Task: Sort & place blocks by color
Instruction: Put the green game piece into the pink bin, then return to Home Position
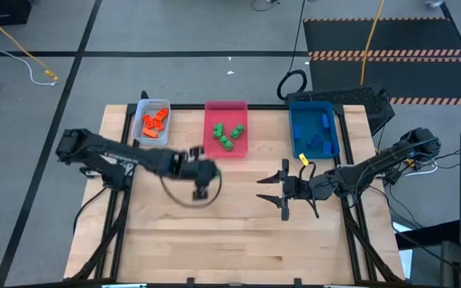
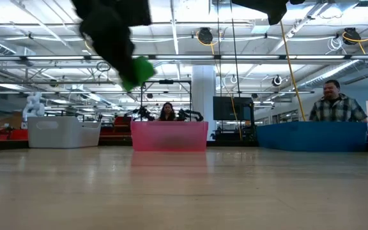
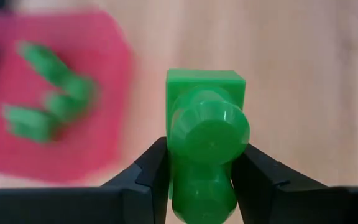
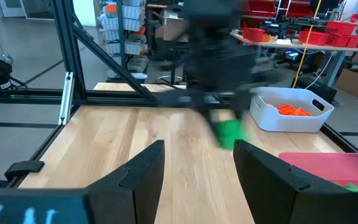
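Observation:
My left gripper [image 1: 202, 190] is shut on a green brick [image 3: 205, 143], high above the table just near of the pink tray [image 1: 226, 128]; the brick also shows in the low view [image 2: 139, 71] and in the right wrist view [image 4: 230, 133]. The pink tray holds several green bricks [image 1: 227, 136], the grey tray [image 1: 154, 122] several orange bricks [image 1: 155, 121], and the blue tray [image 1: 314, 130] blue bricks [image 1: 318, 141]. My right gripper [image 1: 272, 192] is open and empty over the table, near of the blue tray. My left gripper pinches the green brick by two opposite sides [image 3: 174, 163] between its two fingers [image 3: 155, 169]. The fingers point down from above. The brick is lifted clear of the table, with round studs facing the wrist camera.
The three trays stand in a row along the table's far edge. Bare wood lies in the middle and near part of the table [image 1: 230, 240]. Black frame rails [image 4: 79, 93] run along the table's sides. People show in the room behind [image 2: 337, 102].

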Robot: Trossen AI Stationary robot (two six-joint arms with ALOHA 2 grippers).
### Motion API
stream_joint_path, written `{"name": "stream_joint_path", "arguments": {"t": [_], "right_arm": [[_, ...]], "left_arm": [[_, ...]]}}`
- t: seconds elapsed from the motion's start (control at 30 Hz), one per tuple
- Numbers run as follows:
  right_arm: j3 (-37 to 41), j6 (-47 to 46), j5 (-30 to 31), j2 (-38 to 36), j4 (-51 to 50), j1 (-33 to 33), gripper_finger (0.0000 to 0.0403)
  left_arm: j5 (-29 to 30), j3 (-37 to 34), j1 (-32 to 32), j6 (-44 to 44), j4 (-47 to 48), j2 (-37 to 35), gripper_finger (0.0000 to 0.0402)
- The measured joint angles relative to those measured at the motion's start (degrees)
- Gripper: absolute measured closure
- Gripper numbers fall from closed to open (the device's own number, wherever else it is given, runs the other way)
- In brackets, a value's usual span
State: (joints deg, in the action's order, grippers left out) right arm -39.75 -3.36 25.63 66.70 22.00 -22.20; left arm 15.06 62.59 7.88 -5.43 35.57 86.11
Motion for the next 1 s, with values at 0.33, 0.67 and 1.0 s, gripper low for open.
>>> {"name": "stream_joint_path", "arguments": {"t": [0.33, 0.67, 1.0], "right_arm": [[0.00, 0.26, 0.00, 0.00, -0.01, 0.02, 0.0216], [0.00, 1.70, 0.00, 0.02, -0.07, 0.02, 0.0216], [0.02, 2.57, 0.02, 0.02, -1.62, 0.08, 0.0216]], "left_arm": [[-1.81, 0.05, -20.01, 11.47, -20.83, 2.06, 0.0234], [-11.85, 0.16, -33.29, 6.76, -33.94, 5.76, 0.0252], [-13.62, 0.04, -32.60, 5.71, -33.06, 3.54, 0.0253]]}}
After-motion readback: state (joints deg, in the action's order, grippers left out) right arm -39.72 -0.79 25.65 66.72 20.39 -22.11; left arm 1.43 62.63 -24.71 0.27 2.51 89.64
